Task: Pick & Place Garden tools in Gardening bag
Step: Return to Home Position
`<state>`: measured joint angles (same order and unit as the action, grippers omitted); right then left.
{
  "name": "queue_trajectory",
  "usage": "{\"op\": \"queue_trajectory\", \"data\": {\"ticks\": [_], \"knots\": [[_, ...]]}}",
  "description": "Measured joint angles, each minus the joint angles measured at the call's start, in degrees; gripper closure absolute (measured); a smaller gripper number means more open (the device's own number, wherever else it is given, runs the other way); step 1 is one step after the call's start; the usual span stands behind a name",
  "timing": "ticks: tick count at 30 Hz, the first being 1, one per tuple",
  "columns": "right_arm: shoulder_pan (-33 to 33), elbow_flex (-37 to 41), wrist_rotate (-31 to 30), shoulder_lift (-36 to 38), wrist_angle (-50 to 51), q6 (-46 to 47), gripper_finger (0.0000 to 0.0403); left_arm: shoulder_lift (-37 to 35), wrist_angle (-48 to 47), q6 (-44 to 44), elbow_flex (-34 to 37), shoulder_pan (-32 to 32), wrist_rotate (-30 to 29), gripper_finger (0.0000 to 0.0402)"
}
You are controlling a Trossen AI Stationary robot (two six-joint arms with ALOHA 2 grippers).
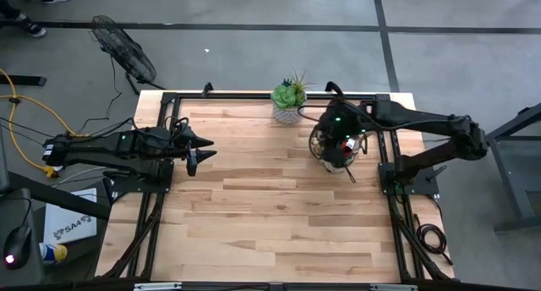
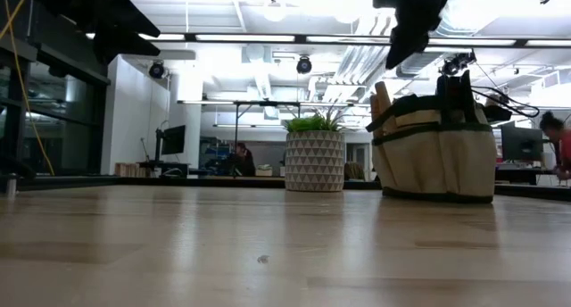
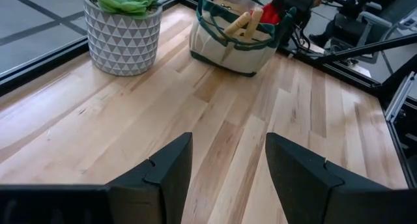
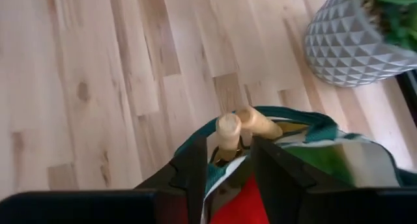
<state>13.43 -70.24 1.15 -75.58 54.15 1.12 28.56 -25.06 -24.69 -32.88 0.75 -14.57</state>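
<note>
Dark fingers (image 4: pixel 189 175) of the right jaws are standing a little spread, pinching nothing, and hovering directly over the mouth of the gardening bag (image 4: pixel 313 120). Just beyond their tips, two wooden handles (image 4: pixel 228 129) are poking up side by side out of the bag, round-ended, smooth and pale tan. A red piece (image 4: pixel 234 204) is showing under the jaws, inside the bag; its shape is too blurred here to tell.

The bag is sitting upright on the far right part of the counter (image 1: pixel 254 206). It is a single round tote of soft khaki cloth with dark green trim along its rim, and from table height its sides are bulging slightly (image 2: pixel 437 155). The rest of the garden tools cannot be made out from above, since the right arm is covering the bag's mouth.

Just left of the bag, apart from it, one white pot (image 2: pixel 314 161) is standing at the counter's far edge. It is moulded in a pattern of small triangles and is holding one green succulent (image 1: pixel 288 94).

The left jaws are hanging over the left side of the counter, well apart from the bag. Their two wedge-shaped fingers (image 3: pixel 163 175) are spread about halfway and holding nothing above bare, light wooden planks.
</note>
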Motion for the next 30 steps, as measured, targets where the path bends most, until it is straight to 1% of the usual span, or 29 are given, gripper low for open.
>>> {"op": "queue_trajectory", "data": {"ticks": [4,9,12,14,16,19,22,25,27,30], "knots": [[-0.02,0.02,0.15,3.92,0.96,3.21,0.0291,0.0,0.0,0.02,0.0,0.0,-0.33,0.0213],[0.13,0.02,0.26,9.3,1.66,11.89,0.0294,0.0,-0.17,0.48,0.0,0.0,-1.62,0.0213],[-0.17,0.02,0.41,12.93,1.84,15.07,0.0298,0.0,-0.64,1.55,0.0,0.0,-1.56,0.0213],[-0.82,0.37,-0.75,15.57,1.41,17.08,0.0299,0.0,-1.27,2.03,0.0,0.0,-1.12,0.0213],[-1.69,2.09,-3.91,18.7,0.49,20.42,0.0299,0.0,-1.64,2.1,0.0,0.0,-1.09,0.0213],[-3.83,7.0,-8.21,24.19,-0.67,24.84,0.0299,-0.15,-2.3,2.12,0.0,0.0,-1.14,0.0213],[-6.53,14.61,-10.88,30.56,-3.35,30.53,0.0299,-0.8,-2.03,1.85,0.0,0.0,-1.41,0.0213],[-9.79,22.97,-11.32,36.86,-9.3,35.31,0.0299,-1.4,-2.21,-1.32,-0.07,0.01,-4.7,0.0213],[-11.98,28.22,-11.11,40.22,-15.08,37.31,0.0299,-1.53,-3.0,-3.12,-0.07,0.0,-6.75,0.0213],[-14.65,34.24,-10.35,43.48,-24.22,39.25,0.0299,-1.55,-5.16,-4.09,-0.07,0.0,-6.86,0.0213]]}}
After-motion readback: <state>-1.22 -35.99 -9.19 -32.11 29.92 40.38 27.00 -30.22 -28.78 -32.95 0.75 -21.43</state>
